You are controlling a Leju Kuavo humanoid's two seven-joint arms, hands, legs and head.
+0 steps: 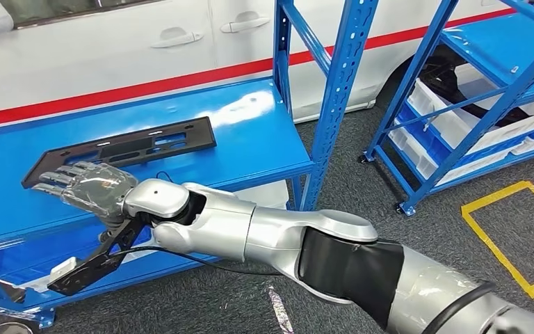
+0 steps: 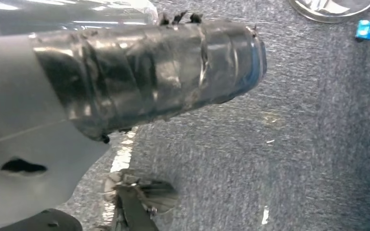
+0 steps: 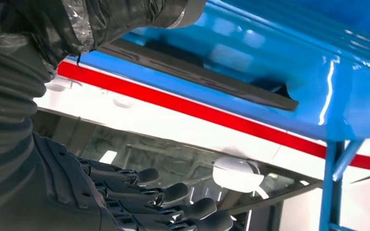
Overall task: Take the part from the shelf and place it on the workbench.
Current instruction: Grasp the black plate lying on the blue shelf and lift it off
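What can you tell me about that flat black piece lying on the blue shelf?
The black part is a long, thin, flat panel that looks like matte plastic, with several rectangular cut-outs along its length. It lies flat on the glossy blue shelf, set at a slant, one end nearer the white car. The robot's right hand reaches over its near end with fingers stretched out; whether they touch it cannot be told. From the right wrist view, the part's edge runs along the shelf.

My right hand has its fingers stretched out and apart, holding nothing; beyond it the flat black part lies on the blue shelf.
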